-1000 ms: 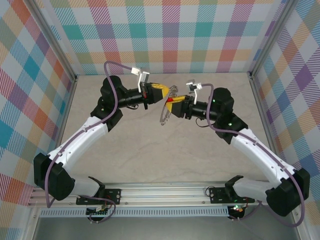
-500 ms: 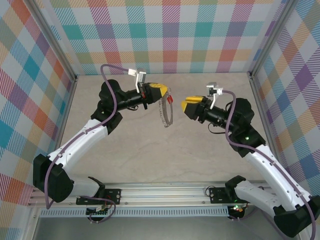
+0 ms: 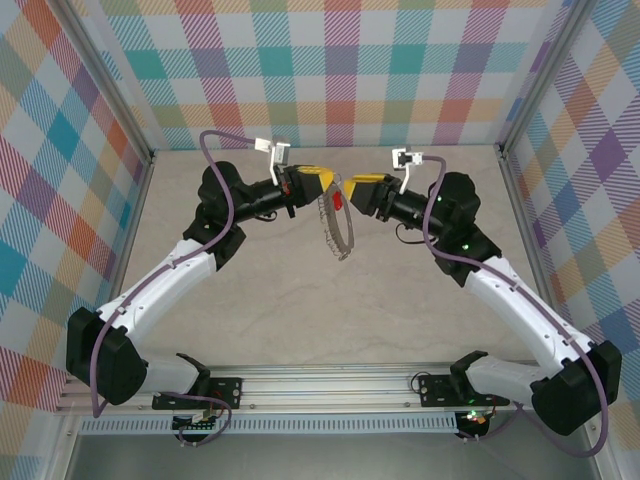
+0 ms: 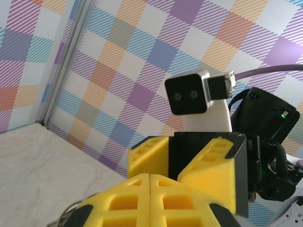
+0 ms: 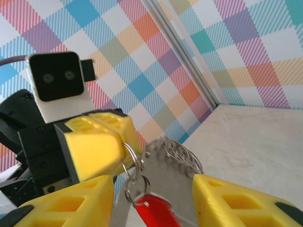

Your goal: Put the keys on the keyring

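My left gripper (image 3: 325, 181) is shut on the top of the keyring (image 3: 337, 232), a thin metal ring fringed with small loops that hangs edge-on above the table. The key (image 3: 340, 203), with its red head, dangles from a small loop just under that grip. My right gripper (image 3: 356, 190) faces it from the right, open. In the right wrist view the red key (image 5: 156, 213) and the keyring (image 5: 175, 158) hang between my own spread yellow fingers (image 5: 244, 203), without touching them. In the left wrist view my fingers (image 4: 150, 198) are pressed together.
The beige table (image 3: 300, 300) lies below both raised arms. Checkered walls stand at the back and both sides. A metal rail (image 3: 330, 385) with the arm bases runs along the near edge.
The right gripper let go of the key, pulled away to the right, then came back in close to the ring. The key now hangs from the ring, which swung slightly.
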Tool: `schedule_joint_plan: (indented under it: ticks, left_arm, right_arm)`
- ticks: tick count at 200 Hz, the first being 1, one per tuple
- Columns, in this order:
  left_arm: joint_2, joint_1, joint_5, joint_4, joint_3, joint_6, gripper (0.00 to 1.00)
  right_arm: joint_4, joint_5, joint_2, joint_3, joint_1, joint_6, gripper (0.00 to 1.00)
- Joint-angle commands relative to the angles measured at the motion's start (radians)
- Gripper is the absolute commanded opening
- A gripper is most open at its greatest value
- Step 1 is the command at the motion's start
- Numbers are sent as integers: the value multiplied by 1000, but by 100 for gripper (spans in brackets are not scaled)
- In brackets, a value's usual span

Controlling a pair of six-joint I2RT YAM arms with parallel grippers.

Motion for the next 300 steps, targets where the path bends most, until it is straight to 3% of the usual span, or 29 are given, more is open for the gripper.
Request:
schedule_joint_plan:
  ticks: [1, 76, 131, 162, 182, 228, 261, 287, 300]
  left_arm:
    - [-13, -5, 5, 67, 13, -8, 0]
    - [0, -6, 8, 66, 29, -9, 0]
    - [9, -6, 9, 67, 33, -10, 0]
    - [15, -6, 10, 67, 37, -11, 0]
    - [13, -6, 10, 65, 34, -12, 0]
    - [13, -7, 6, 67, 37, -13, 0]
    - [15, -8, 3, 55, 45, -13, 0]
    - [8, -5, -23, -79, 88, 65, 0]
    - [-4, 3, -23, -149, 112, 114, 12]
  right_arm:
    - [81, -37, 19, 49, -5, 12, 47]
    - [90, -98, 88, 97, -5, 32, 36]
    - [105, -118, 81, 69, -5, 40, 15]
    - [124, -168, 97, 80, -5, 54, 15]
    - [124, -192, 109, 90, -5, 59, 23]
    - [115, -188, 105, 86, -6, 53, 6]
    - [47, -173, 86, 92, -6, 8, 0]
    - [-107, -165, 71, 143, -25, -84, 0]
    - [-201, -182, 74, 186, -39, -145, 0]
